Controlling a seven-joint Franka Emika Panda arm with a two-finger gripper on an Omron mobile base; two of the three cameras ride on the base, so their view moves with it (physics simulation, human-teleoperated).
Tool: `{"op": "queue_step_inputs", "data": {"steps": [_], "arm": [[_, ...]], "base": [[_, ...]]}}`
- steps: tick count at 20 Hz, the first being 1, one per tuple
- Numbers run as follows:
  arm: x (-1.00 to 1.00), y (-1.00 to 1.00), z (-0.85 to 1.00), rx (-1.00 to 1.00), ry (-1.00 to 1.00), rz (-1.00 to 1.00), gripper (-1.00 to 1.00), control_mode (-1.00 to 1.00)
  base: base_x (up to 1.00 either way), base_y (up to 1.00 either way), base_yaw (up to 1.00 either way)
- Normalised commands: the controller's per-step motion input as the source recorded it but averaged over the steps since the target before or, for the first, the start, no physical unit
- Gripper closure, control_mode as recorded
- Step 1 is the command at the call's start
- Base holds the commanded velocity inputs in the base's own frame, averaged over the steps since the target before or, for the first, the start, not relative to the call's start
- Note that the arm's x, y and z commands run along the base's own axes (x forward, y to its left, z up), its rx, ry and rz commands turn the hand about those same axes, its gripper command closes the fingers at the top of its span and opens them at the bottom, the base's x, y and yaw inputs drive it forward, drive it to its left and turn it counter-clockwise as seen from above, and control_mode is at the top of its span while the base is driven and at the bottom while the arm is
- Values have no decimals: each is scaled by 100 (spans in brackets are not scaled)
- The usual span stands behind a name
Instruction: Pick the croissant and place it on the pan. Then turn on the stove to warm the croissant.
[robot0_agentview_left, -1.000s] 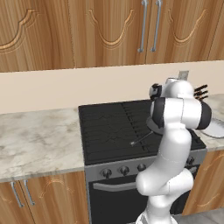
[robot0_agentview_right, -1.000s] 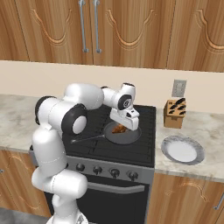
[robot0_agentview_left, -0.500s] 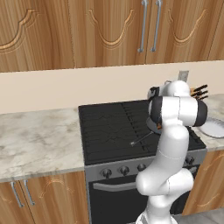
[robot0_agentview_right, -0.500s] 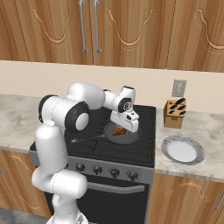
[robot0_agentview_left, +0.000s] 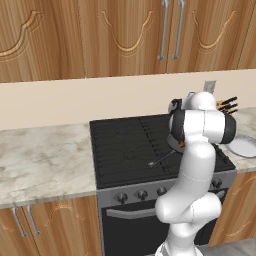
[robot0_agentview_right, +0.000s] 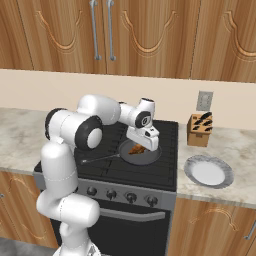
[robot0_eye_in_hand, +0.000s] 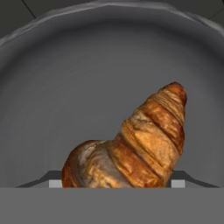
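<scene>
Croissant (robot0_eye_in_hand: 131, 144) is down over the bowl of the pan (robot0_eye_in_hand: 87, 78) on the stove (robot0_agentview_right: 160, 172), w/ the gripper (robot0_agentview_right: 142, 145) pinching it between the fingers. Arm has dropped slightly vs. a sec ago, grip unchanged. Placement looks nearly done; release next, then a knob.

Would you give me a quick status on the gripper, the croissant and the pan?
Gripper low over pan, closed on croissant. Croissant inside pan bowl, not yet released. Nothing in the way; stove knobs untouched.
</scene>
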Motion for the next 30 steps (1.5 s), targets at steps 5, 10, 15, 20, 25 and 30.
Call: {"op": "queue_step_inputs", "data": {"steps": [5, 10, 15, 20, 25, 30], "arm": [[-2, 0, -3, 0, -2, 0, -100, -100], [-20, 0, 9, 0, -12, 0, -100, -100], [-31, 0, 40, 0, -14, 0, -100, -100], [-38, 0, 51, 0, -9, 0, -100, -100], [-46, 0, 26, 0, -9, 6, -100, -100], [-52, -5, 8, 0, -19, 16, -100, -100]], "base": [[0, 0, 0], [0, 0, 0], [0, 0, 0], [0, 0, 0], [0, 0, 0], [0, 0, 0]]}}
